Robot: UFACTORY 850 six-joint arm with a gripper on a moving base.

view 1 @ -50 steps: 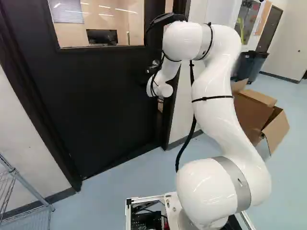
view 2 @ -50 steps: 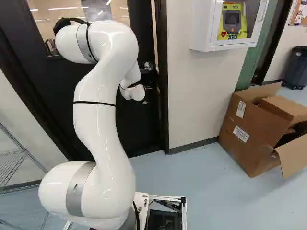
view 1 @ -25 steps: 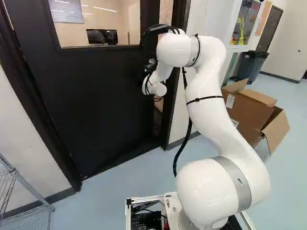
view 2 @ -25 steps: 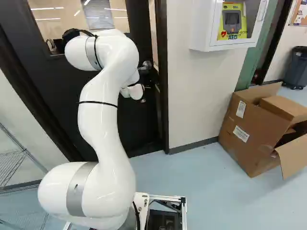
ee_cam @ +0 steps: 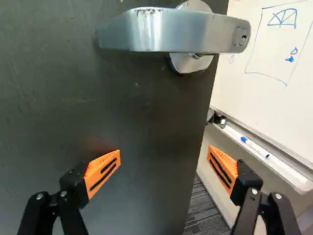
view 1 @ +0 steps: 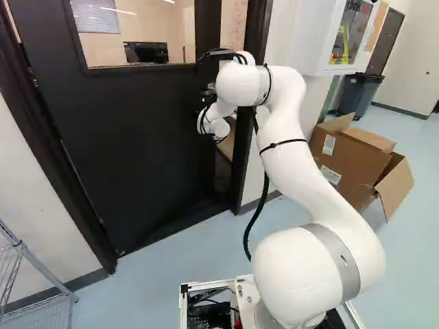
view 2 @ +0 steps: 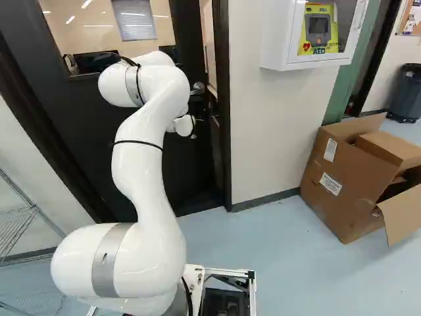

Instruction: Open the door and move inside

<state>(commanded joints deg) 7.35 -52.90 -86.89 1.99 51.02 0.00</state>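
Note:
The black door (view 1: 130,144) stands partly swung inward, with a gap between its free edge and the frame (view 1: 243,147). Against the door is my gripper (view 1: 208,94), mostly hidden by the wrist in the left base view. In the wrist view the gripper (ee_cam: 164,154) is open, its orange-padded fingers spread wide and nothing held. One finger is over the door face (ee_cam: 122,112), the other beyond the door's edge. The metal lever handle (ee_cam: 171,30) lies ahead of the fingers, outside them. Whether the gripper touches the door, I cannot tell.
Through the gap show a whiteboard (ee_cam: 274,54) and its tray with a marker (ee_cam: 255,147). An open cardboard box (view 2: 348,178) stands right of the doorway, below a white wall cabinet (view 2: 276,39). A wire rack (view 1: 34,281) stands at the left.
The door has swung further inward and the gap at its free edge is wider. My arm has reached forward with it. The base has not moved.

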